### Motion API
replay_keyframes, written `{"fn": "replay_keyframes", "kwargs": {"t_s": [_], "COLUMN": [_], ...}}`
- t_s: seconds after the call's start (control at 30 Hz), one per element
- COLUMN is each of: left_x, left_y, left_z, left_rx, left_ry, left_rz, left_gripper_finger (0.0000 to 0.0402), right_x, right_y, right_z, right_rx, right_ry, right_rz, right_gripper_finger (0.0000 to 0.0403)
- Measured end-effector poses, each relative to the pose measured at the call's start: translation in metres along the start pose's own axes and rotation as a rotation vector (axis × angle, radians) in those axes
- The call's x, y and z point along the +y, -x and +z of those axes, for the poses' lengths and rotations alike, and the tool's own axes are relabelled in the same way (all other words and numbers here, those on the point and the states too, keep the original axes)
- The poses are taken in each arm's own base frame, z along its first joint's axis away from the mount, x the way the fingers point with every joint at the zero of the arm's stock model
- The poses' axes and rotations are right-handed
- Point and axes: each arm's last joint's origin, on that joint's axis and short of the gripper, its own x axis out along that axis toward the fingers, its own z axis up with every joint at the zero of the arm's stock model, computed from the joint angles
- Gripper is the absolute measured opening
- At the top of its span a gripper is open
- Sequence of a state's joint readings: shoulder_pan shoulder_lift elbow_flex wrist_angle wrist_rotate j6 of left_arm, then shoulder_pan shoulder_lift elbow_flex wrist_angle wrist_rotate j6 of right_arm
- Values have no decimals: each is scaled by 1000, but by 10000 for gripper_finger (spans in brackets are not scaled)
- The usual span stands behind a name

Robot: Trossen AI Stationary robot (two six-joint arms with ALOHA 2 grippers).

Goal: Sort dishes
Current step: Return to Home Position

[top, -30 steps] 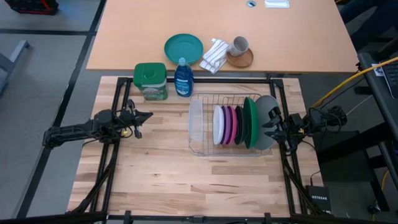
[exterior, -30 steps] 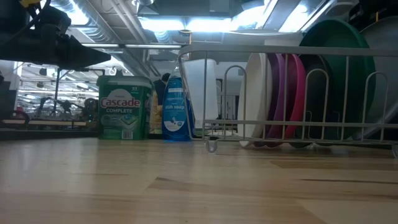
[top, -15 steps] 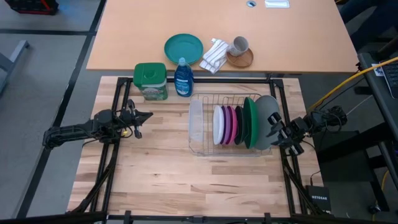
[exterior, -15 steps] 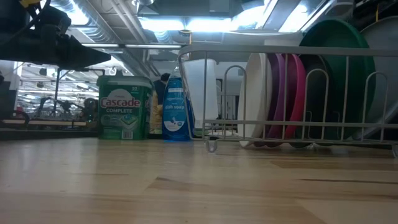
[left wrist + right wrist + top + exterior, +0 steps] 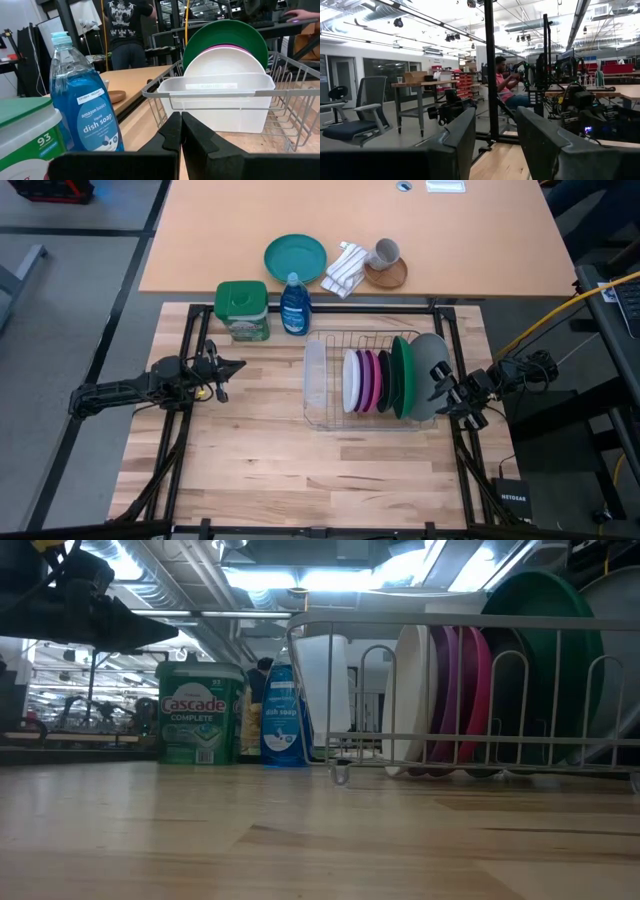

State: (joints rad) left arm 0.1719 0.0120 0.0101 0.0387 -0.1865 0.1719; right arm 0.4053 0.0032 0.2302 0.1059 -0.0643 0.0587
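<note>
Over the back half of the wooden table, the left gripper (image 5: 236,365) hangs at the left with its jaws pressed together, and the right gripper (image 5: 438,386) sits at the right edge with its jaws spread, just beside the large light grey plate (image 5: 430,352). Between them the dish rack (image 5: 360,342) holds the plates on edge in a row: white plate (image 5: 350,381), purple plate, magenta-pink plate (image 5: 368,380), dark grey plate (image 5: 384,380), green plate (image 5: 402,375), then the light grey one. Behind the rack stand a green-lidded tub (image 5: 242,310) and a blue soap bottle (image 5: 295,305), and farther back on the other table lie a teal plate (image 5: 295,257) and a mug (image 5: 386,252).
</note>
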Motion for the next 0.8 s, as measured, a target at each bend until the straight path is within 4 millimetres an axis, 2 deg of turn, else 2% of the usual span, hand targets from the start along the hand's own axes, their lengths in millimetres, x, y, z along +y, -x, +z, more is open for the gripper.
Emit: {"fn": "replay_keyframes", "kwargs": {"t_s": [0.3, 0.63, 0.8], "left_x": [0, 0, 0], "left_y": [0, 0, 0], "left_z": [0, 0, 0], "left_rx": [0, 0, 0], "left_ry": [0, 0, 0], "left_rz": [0, 0, 0], "left_gripper_finger": [1, 1, 1], "right_x": [0, -2, -5], "right_y": [0, 0, 1], "right_z": [0, -1, -8], "right_rx": [3, 9, 78], "right_ry": [10, 11, -14], "right_rz": [-3, -84, -157], "right_gripper_finger": [147, 147, 147]}}
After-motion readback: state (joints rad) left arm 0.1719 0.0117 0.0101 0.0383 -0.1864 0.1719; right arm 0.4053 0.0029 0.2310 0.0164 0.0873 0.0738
